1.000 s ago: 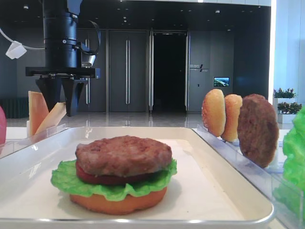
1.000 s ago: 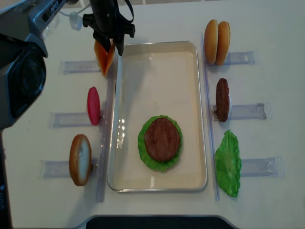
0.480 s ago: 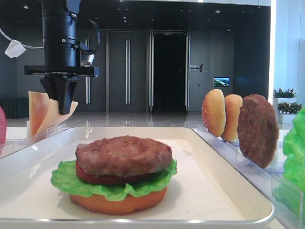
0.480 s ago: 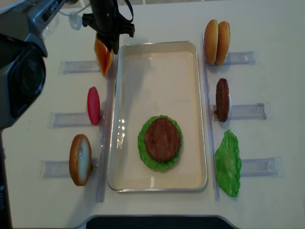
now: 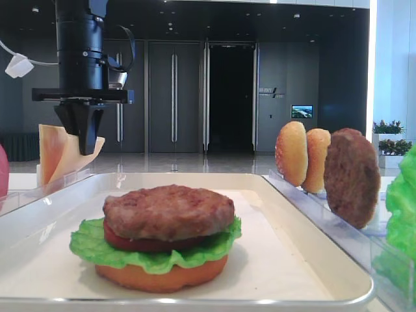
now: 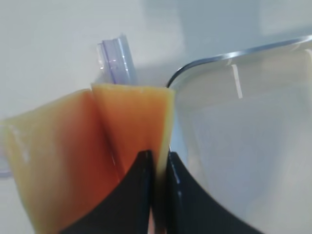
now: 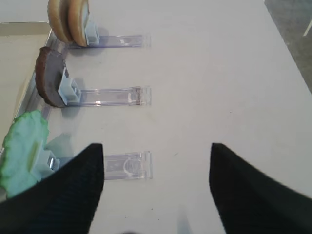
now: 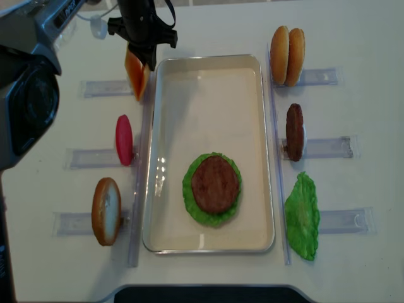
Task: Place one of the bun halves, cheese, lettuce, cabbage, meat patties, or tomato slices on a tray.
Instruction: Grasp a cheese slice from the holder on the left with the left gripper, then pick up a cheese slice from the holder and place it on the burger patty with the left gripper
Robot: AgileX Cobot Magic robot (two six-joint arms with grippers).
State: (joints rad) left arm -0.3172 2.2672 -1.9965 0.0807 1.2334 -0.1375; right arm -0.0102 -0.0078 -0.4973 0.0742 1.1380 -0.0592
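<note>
Black left gripper (image 6: 155, 168) pinches a thin pale orange cheese slice (image 6: 136, 122) beside the white rounded-rim tray (image 6: 204, 68).

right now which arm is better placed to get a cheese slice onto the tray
Left. Its claw is already shut on the cheese right beside the tray; the right claw hangs open over bare table.

Low table-level view, overhead view (both sharing tray (image 8: 208, 69)), two close wrist views.
</note>
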